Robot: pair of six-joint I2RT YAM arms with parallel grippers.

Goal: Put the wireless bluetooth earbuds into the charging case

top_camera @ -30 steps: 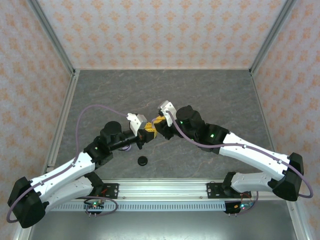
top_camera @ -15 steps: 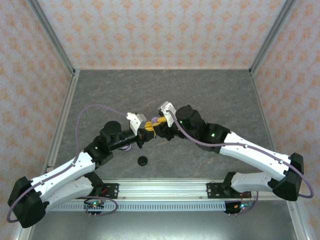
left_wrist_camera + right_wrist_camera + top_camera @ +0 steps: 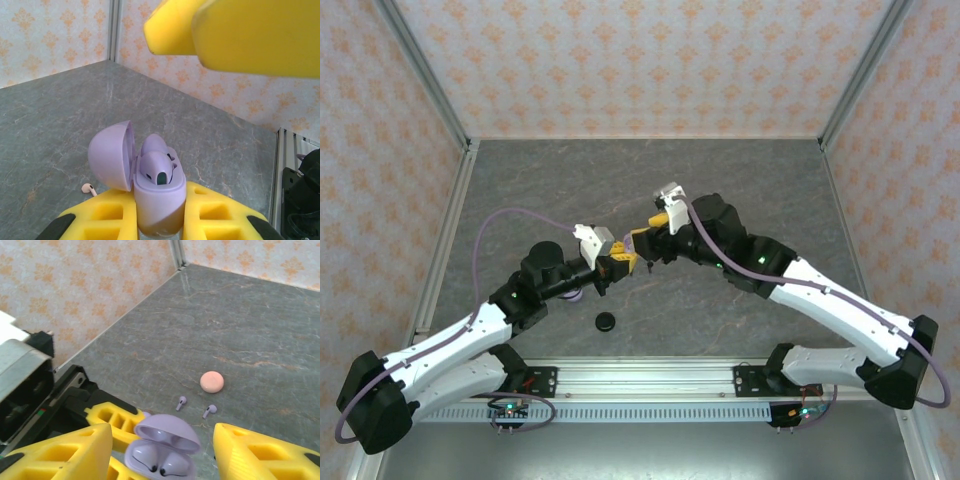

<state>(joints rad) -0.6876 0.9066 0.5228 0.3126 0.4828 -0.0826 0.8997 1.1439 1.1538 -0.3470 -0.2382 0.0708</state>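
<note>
My left gripper (image 3: 160,212) is shut on the lavender charging case (image 3: 156,197), held upright above the table with its lid (image 3: 112,156) swung open. Two lavender earbuds (image 3: 157,167) sit in its wells, also visible as a seated pair (image 3: 160,462). My right gripper (image 3: 161,437) is open and hovers just behind and above the case, one yellow finger (image 3: 65,452) on each side, touching nothing. Two more lavender earbuds (image 3: 181,402) (image 3: 210,410) lie on the table. A pink earbud (image 3: 89,188) lies left of the case. In the top view the grippers (image 3: 620,262) (image 3: 650,235) meet mid-table.
A pink round disc (image 3: 212,382) lies on the grey table beyond the loose buds. A black disc (image 3: 607,322) rests near the front, right of the left arm. Patterned walls and metal corner posts (image 3: 420,70) enclose the table.
My right gripper has opened and drawn back up and to the right, away from the case. The left gripper still holds the case in the same place.
</note>
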